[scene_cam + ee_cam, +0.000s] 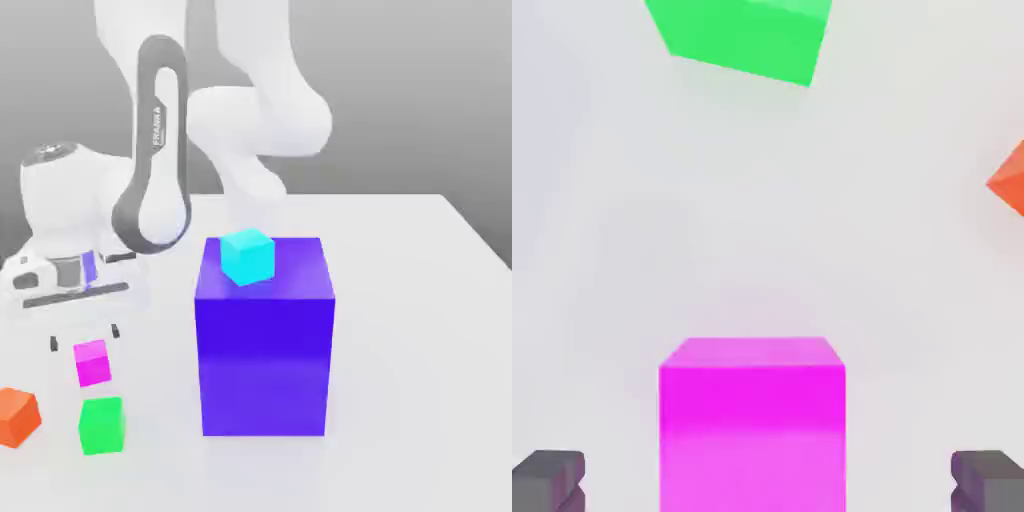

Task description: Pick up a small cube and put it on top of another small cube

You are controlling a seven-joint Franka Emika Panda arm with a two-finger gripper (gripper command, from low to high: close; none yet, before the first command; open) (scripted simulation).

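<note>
The small magenta-pink cube (92, 362) (752, 425) sits on the white table at the exterior view's left. My gripper (87, 338) (767, 485) hangs straight over it, open. Its dark fingertips (548, 481) stand wide on either side of the cube without touching it. A green cube (101, 425) (747, 35) lies just in front of the magenta one. An orange cube (17, 417) (1009, 180) lies near the exterior view's left edge. A cyan cube (247, 256) of the same size rests on top of a tall blue block (265, 340).
The tall blue block stands mid-table, to the exterior view's right of my gripper and well above the small cubes. The white arm rises behind it. Bare white table (420, 330) stretches to the exterior view's right.
</note>
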